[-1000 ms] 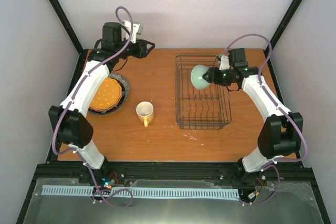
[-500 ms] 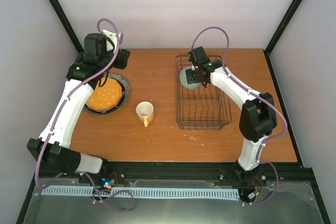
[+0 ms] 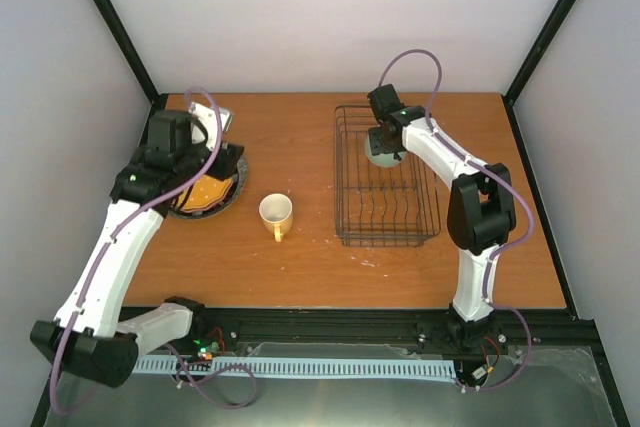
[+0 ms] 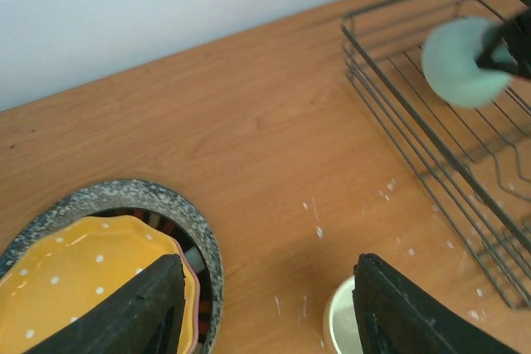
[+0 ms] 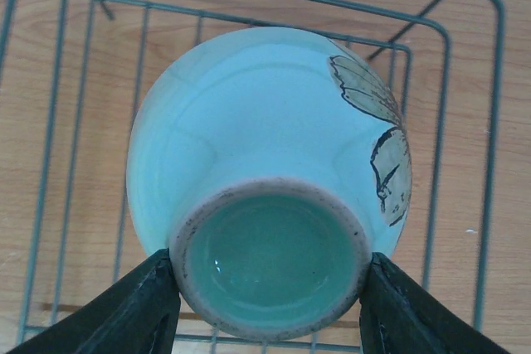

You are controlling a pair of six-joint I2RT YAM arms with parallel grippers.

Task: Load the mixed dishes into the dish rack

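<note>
Placing step: I am gripping the small pale green bowl [image 5: 265,147] by its foot in the part-open right gripper [image 5: 270,304] over the 12 o'clock end of the dish rack [image 3: 337,187], judging lowering and release due next, while the left gripper [image 4: 265,288] is hovering parted and empty.

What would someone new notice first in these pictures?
The pale green bowl stands out, gripped at its foot by the right tool over the far end of the wire rack. At the left, the open left tool hangs over a yellow dotted plate stacked on a grey plate. A mug stands on the table between plates and rack.
</note>
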